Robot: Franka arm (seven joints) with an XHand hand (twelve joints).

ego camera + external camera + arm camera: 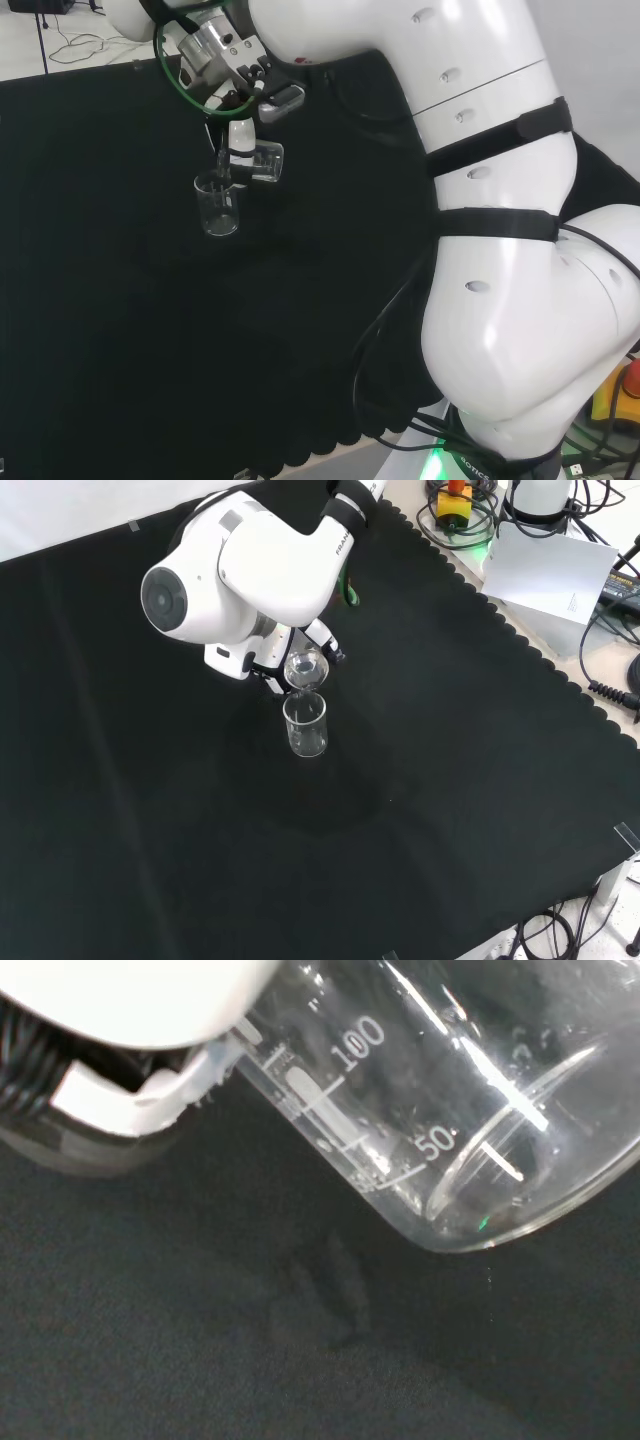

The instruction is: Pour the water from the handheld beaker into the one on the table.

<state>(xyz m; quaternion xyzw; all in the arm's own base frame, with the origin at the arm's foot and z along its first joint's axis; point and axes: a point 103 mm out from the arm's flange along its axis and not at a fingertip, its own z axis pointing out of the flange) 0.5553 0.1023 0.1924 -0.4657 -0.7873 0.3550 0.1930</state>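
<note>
Head view, upper left of frame: hand (240, 140) curled round a clear handheld beaker (262, 162), tipped over on its side, mouth pointing toward frame left and down. Its lip sits right above the rim of the table beaker (218, 205), which stands upright on the black cloth of the table (120, 330).

Front view, upper centre: tipped handheld beaker (305, 668) shows its round mouth, just above and touching or nearly touching the rim of the upright table beaker (306, 725); can't tell which. White arm link (240, 565) covers most of the hand.

Wrist view: handheld beaker (440, 1110) fills the upper right, tilted, printed scale marks visible, white part of the hand (130, 1020) against its wall. Water level not readable in either beaker.
</note>
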